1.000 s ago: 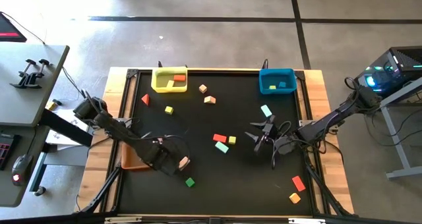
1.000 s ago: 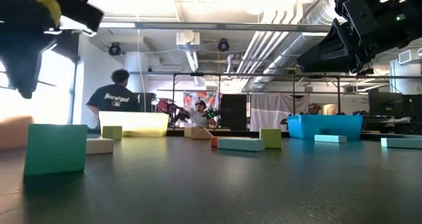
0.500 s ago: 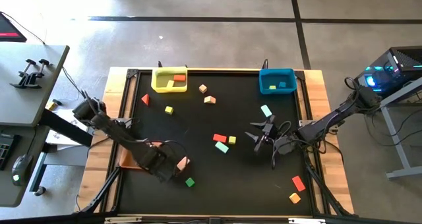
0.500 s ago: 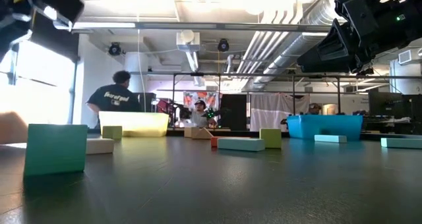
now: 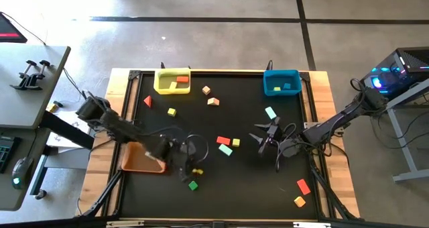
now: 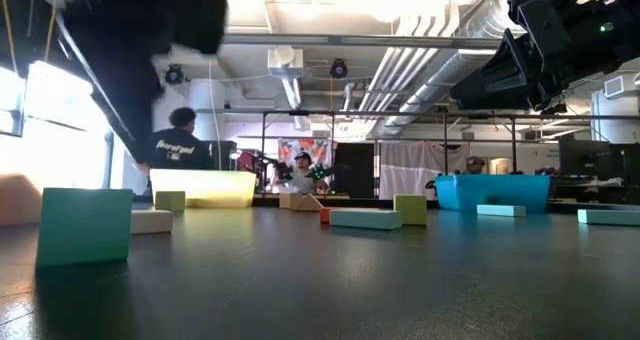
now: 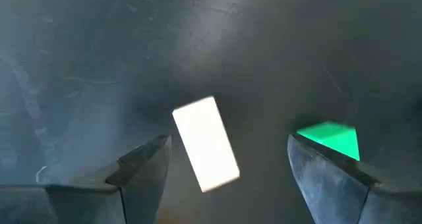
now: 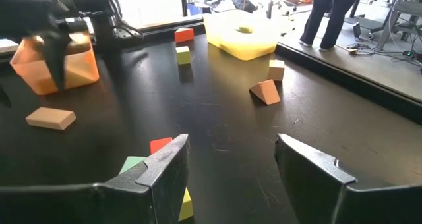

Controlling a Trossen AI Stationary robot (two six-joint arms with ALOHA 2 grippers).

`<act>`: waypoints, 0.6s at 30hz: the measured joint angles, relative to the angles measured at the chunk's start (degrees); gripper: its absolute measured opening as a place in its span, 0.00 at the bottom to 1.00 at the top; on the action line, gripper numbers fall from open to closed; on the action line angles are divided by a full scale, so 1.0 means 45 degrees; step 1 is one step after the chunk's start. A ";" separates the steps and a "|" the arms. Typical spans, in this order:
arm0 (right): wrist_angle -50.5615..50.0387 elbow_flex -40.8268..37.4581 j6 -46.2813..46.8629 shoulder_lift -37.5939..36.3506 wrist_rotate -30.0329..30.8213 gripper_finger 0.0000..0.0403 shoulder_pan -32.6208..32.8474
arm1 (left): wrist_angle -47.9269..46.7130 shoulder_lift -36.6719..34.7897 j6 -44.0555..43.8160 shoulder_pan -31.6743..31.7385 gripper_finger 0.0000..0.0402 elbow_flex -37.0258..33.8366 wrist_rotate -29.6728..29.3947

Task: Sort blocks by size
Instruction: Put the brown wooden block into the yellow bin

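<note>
My left gripper [image 5: 190,166] hangs open over the table's near left part, pointing steeply down. In the left wrist view a pale tan bar [image 7: 206,143] lies flat on the black mat between its fingers [image 7: 142,161], untouched. A green block [image 7: 330,140] rests just beyond one finger and also shows in the high view [image 5: 193,185]. My right gripper [image 5: 263,138] waits open and empty at the table's right, near a red block [image 5: 223,140], a mint block [image 5: 226,149] and a yellow block [image 5: 236,142]. More blocks are scattered over the mat.
An orange bin [image 5: 137,159] stands at the left edge beside my left arm. A yellow bin [image 5: 172,80] and a blue bin [image 5: 281,82] stand at the far edge, each holding blocks. A red block [image 5: 303,186] and an orange block [image 5: 299,201] lie near right. People stand beyond the table.
My left gripper has swung toward the table's right and tipped from a slant to pointing steeply down. It now stands over the tan bar, still open. The bar and the green block have not moved.
</note>
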 joint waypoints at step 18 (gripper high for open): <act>0.0015 0.0000 0.0078 0.0000 -0.0005 0.54 0.0005 | 0.2713 0.0885 0.0385 0.0971 0.69 -0.1906 0.1406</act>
